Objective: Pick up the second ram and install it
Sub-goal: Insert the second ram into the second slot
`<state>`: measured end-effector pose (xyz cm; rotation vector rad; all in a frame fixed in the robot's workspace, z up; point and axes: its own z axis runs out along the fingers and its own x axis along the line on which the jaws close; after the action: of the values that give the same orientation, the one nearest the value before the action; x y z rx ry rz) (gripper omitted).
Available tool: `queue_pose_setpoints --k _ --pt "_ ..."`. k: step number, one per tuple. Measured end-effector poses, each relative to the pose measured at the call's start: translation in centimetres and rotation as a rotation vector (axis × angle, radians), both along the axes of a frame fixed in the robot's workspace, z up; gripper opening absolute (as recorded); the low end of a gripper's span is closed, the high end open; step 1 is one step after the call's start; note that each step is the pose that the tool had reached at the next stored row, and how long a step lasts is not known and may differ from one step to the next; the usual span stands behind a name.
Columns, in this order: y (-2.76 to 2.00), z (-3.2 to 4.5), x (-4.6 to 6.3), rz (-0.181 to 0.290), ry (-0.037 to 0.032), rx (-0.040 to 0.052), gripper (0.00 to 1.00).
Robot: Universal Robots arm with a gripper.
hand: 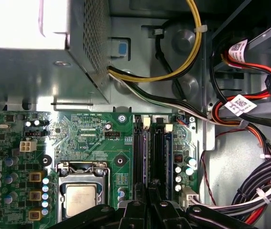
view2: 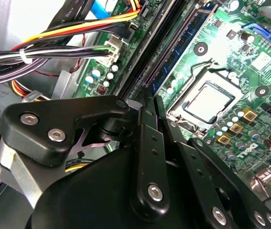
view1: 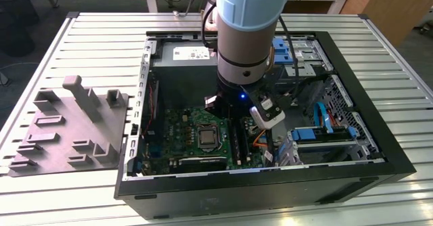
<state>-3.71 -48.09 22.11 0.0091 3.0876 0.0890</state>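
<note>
Claw [hand: 147,202] over memory slots [hand: 152,157], fingers pressed together on dark strip, likely second ram [view2: 160,112].

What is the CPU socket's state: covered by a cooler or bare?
Bare: the CPU shows its metal lid in both wrist views.

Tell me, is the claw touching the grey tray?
Apart. In the exterior view the tray lies outside the case, while the arm carrying the claw reaches down inside it.

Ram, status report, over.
Gripper over the slots. A ram strip sits in a slot; whether it's the second, unclear. Cable bundle beside slots.
</note>
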Motion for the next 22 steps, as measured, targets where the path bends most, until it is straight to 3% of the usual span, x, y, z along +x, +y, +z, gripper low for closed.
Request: queue_pose_setpoints --k 22 --pt "0.01 -0.27 0.06 -0.016 0.0 0.0001 0.14"
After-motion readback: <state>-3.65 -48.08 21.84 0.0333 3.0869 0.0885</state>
